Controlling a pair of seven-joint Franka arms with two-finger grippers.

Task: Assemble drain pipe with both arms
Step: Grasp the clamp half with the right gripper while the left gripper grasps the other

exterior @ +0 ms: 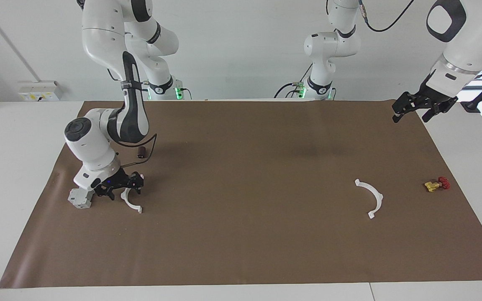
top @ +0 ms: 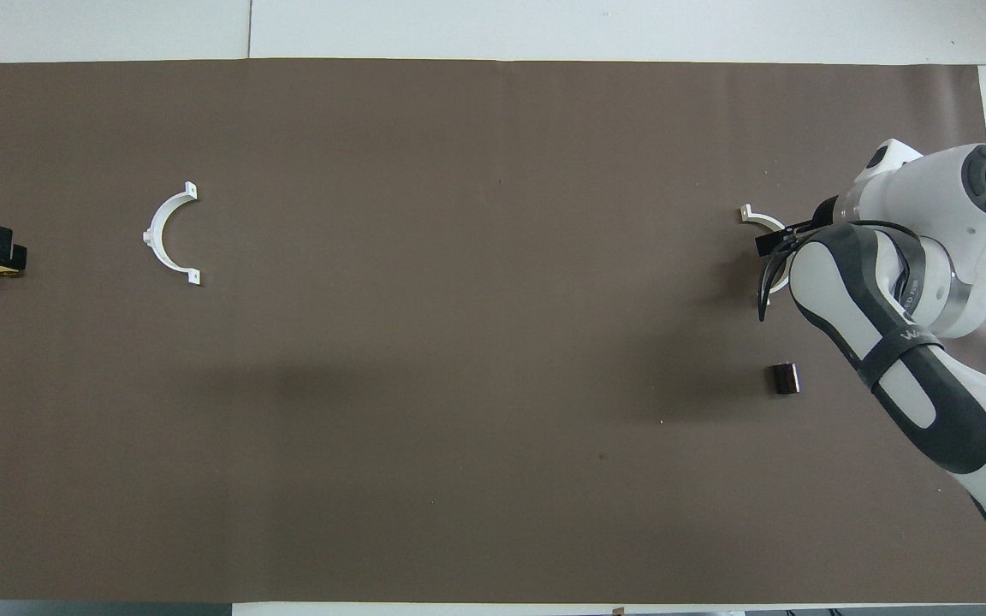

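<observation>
Nothing joined: right pincer [exterior: 121,190] spread, down at one thin white plastic half-ring arc [exterior: 132,203]; second arc [exterior: 370,198] well apart from it, untouched; left pincer [exterior: 423,109] waits spread.

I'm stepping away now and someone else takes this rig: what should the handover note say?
Right gripper: down at one half-ring at the right arm's end of the brown mat; grip not confirmed.
Left gripper: open, waiting in the air over the mat's edge at the left arm's end.
Second half-ring: flat on the mat, untouched, near the yellow-and-red valve.
Done: nothing joined.
Left: pick up both halves and join them.
</observation>
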